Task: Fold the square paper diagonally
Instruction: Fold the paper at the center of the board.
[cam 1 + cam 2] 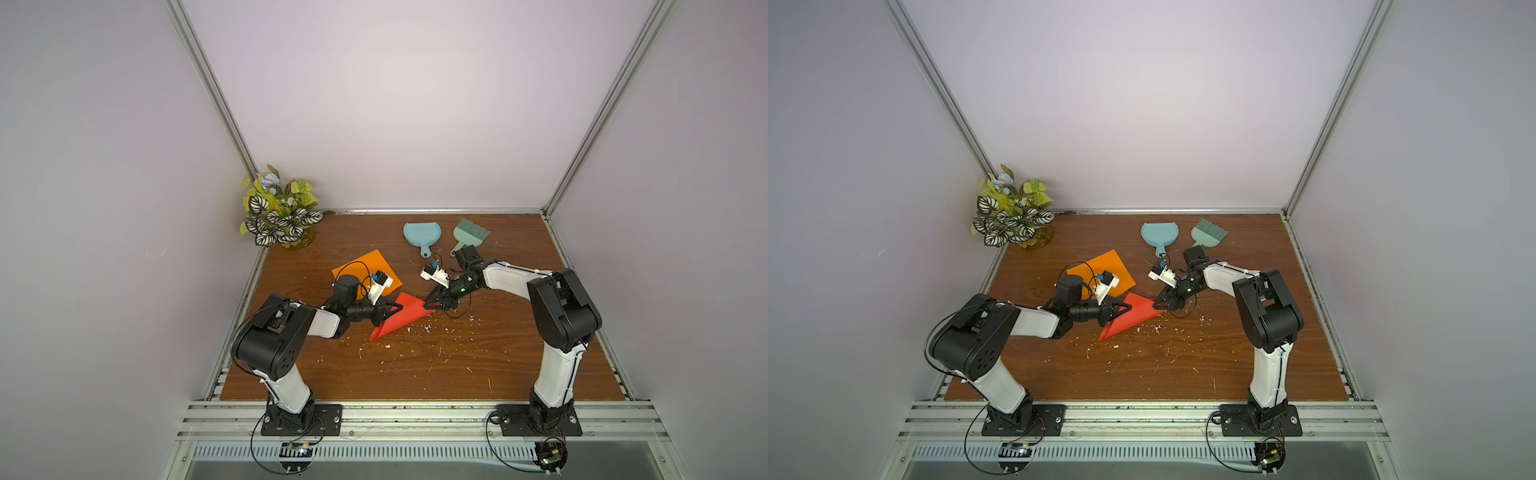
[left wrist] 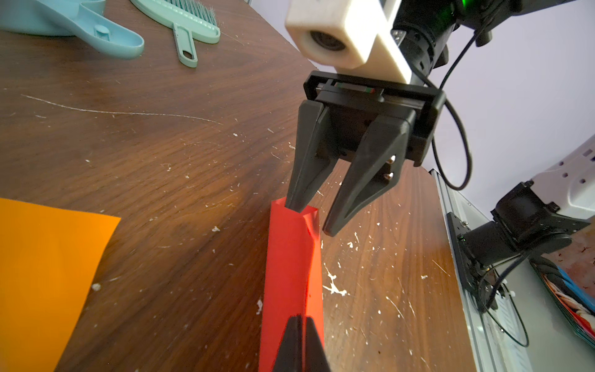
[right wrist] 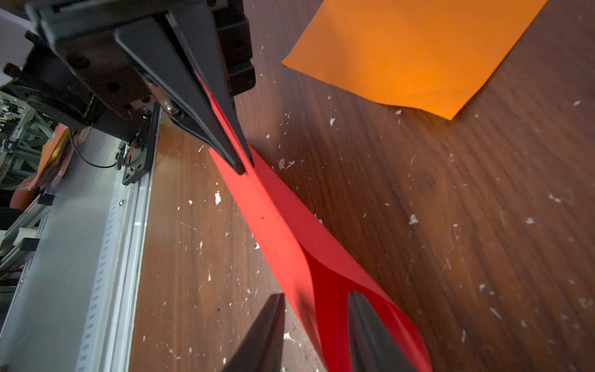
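The red square paper [image 1: 401,321] [image 1: 1130,319] lies on the wooden table, bent over on itself into a loose triangle. My left gripper [image 1: 398,306] [image 2: 301,319] is shut on one corner of it, pinching both layers. At the opposite corner my right gripper [image 1: 429,306] [image 3: 317,296] stands open. In the right wrist view one of its fingers is inside the gap between the two red layers [image 3: 325,277] and the other is outside, with one layer between the jaws. The left wrist view shows the same straddle by the right gripper [image 2: 314,221].
An orange paper [image 1: 368,270] [image 3: 418,54] lies flat just behind the left gripper. A blue dustpan [image 1: 419,235] and a green brush [image 1: 469,235] lie at the back. A potted plant [image 1: 278,212] fills the back left corner. White scraps [image 1: 415,332] litter the table.
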You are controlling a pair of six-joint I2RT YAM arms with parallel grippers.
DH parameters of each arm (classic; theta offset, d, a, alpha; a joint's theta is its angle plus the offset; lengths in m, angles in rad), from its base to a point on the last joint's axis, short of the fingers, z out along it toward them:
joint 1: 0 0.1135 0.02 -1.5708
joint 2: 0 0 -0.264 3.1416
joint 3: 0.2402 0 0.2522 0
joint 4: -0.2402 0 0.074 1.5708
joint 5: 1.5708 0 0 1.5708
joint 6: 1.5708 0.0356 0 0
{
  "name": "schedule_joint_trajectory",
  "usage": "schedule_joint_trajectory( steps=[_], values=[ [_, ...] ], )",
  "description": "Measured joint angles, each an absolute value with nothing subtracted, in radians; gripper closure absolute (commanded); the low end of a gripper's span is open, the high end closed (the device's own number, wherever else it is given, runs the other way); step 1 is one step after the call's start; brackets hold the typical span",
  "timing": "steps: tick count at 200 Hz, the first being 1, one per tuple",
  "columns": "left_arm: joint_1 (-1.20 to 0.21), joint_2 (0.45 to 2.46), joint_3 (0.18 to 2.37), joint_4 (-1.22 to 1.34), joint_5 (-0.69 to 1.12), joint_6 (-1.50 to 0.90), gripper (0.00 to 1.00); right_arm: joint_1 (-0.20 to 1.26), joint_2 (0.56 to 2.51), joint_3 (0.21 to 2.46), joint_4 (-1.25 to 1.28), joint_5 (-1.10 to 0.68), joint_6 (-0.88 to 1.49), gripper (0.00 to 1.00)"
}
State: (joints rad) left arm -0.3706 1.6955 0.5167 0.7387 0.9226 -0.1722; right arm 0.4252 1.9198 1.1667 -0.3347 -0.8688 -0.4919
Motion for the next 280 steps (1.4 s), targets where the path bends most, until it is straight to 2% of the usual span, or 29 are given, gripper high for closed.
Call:
schedule_joint_trajectory(
  steps=[56,173,235,280],
  values=[
    [-0.371,1.697,0.517,0.738,0.923,-0.172,0.98,0.437,1.921,1.188,-0.339,-0.872,-0.494,0.74],
    [-0.371,1.703,0.517,0.738,0.923,-0.173,0.96,0.459,1.940,1.208,-0.342,-0.894,-0.496,0.80],
    [-0.371,1.707,0.517,0.738,0.923,-0.173,0.96,0.459,1.940,1.220,-0.352,-0.894,-0.501,0.95],
    [-0.371,1.707,0.517,0.738,0.923,-0.173,0.96,0.459,1.940,1.223,-0.361,-0.893,-0.505,1.00]
  ],
)
